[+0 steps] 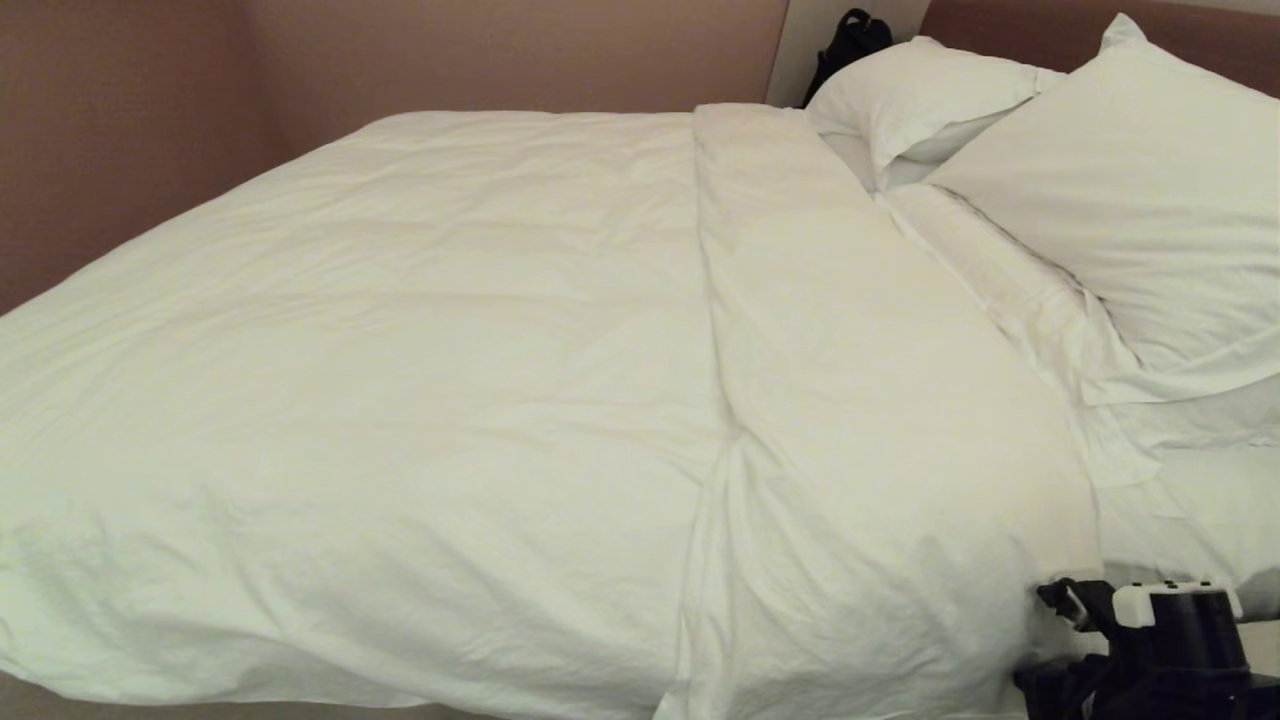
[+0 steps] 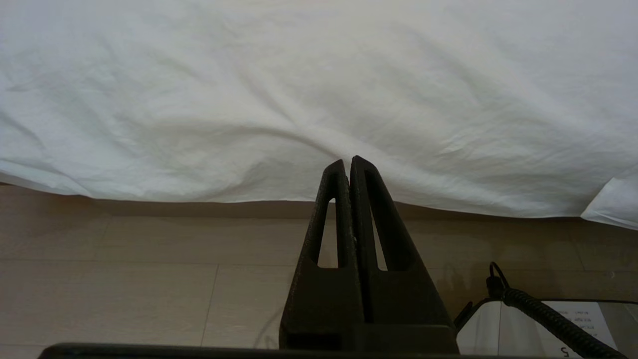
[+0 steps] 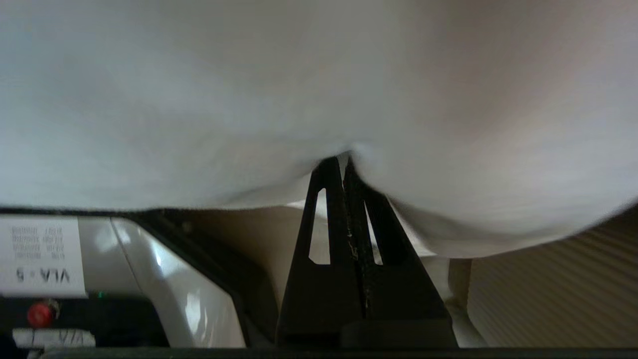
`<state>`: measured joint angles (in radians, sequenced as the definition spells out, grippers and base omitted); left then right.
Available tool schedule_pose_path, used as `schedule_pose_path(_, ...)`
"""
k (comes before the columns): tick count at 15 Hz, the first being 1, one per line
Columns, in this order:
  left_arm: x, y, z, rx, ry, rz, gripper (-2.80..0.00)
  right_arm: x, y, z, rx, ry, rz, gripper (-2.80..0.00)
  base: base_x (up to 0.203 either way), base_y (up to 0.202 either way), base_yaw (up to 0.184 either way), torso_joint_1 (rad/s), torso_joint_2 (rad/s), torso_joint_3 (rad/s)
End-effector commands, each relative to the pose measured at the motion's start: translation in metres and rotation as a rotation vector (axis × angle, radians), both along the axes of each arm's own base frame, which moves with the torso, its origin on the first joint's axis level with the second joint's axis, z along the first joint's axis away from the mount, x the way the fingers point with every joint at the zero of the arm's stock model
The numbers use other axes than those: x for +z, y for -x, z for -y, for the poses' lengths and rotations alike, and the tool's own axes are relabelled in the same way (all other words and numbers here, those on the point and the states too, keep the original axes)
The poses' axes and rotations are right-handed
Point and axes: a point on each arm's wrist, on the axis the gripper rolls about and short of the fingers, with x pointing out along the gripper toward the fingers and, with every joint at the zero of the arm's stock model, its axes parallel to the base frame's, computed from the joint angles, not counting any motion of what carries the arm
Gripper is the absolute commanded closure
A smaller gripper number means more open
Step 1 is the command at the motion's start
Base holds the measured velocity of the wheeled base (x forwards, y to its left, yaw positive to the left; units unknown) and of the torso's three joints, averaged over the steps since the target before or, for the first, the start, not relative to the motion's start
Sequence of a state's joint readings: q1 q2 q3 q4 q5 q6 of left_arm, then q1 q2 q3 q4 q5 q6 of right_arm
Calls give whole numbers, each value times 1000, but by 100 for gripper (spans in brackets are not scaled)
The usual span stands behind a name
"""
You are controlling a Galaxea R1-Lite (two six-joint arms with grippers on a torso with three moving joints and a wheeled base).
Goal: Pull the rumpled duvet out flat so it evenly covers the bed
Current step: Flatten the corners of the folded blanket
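The white duvet (image 1: 450,380) lies spread over most of the bed (image 1: 1200,500), with a turned-back band running along its pillow end. My right gripper (image 1: 1055,600) is at the duvet's near corner, low on the right. In the right wrist view its jaws (image 3: 344,162) are shut, and the duvet (image 3: 249,99) puckers and drapes around their tips. My left gripper (image 2: 347,162) is shut with nothing seen between its fingers. It points at the duvet's overhanging side (image 2: 319,75), and a crease ends at its tips.
Two plump white pillows (image 1: 1130,200) (image 1: 920,90) lean against the brownish headboard (image 1: 1010,25) at the right. A black object (image 1: 850,40) sits behind the far pillow. A wall runs along the bed's far side. Pale wood floor (image 2: 149,279) lies below the overhang, beside my white base (image 3: 164,289).
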<state>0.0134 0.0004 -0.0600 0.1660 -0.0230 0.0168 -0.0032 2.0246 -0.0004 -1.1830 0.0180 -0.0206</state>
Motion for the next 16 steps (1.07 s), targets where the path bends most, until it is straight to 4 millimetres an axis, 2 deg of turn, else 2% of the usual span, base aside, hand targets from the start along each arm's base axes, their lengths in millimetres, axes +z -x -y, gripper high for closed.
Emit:
schedule_pose_path(1,0,0,0,0,0,-1,0,-4,0,0,14,-9,-22,0,0,0,0,0,0,0)
schedule_pose_path(10,0,0,0,0,0,-1,0,6,14,-5,51,-5,-74,0,0,0,0,0,0,0)
schedule_pose_path(14,0,0,0,0,0,-1,0,23,32,-8,84,7,-90,0,0,0,0,0,0,0)
schedule_pose_path(16,0,0,0,0,0,-1,0,39,48,-9,98,12,-61,0,0,0,0,0,0,0)
